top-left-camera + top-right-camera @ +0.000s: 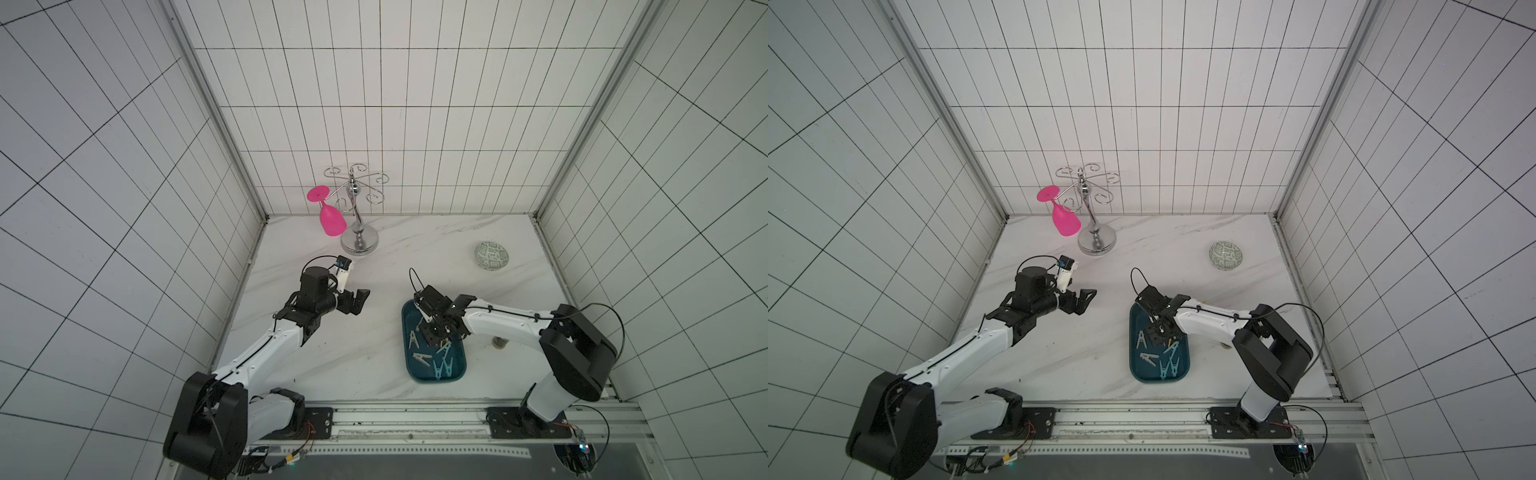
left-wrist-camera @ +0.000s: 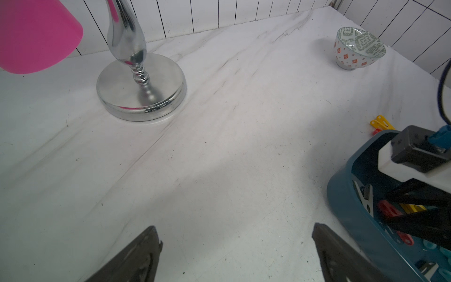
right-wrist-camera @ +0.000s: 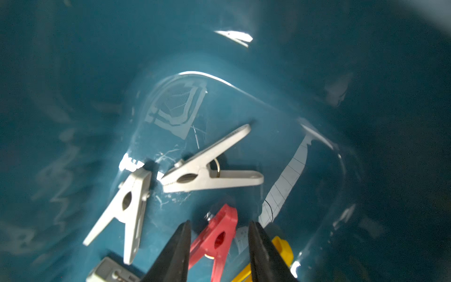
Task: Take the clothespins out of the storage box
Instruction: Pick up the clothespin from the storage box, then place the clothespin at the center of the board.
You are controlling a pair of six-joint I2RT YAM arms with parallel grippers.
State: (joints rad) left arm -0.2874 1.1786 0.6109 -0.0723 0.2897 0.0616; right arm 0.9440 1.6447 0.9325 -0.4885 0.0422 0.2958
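The dark teal storage box (image 1: 415, 374) (image 1: 1138, 370) sits at the front right of the table and holds several clothespins: grey ones (image 1: 413, 338) (image 3: 207, 168) and light blue ones (image 1: 442, 368). My right gripper (image 1: 433, 334) (image 3: 219, 223) reaches down into the box. Its open fingers stand on either side of a red clothespin (image 3: 217, 239), with a gap showing on one side. A yellow clothespin (image 3: 283, 246) lies just beside it. Another yellow clothespin (image 2: 380, 124) lies on the table outside the box. My left gripper (image 1: 361, 301) (image 2: 234, 227) hovers wide open and empty over the table's middle.
A chrome glass rack (image 1: 359, 241) with a pink wine glass (image 1: 330, 220) hanging from it stands at the back left. A small green-patterned bowl (image 1: 491, 255) sits at the back right. Tiled walls close in three sides.
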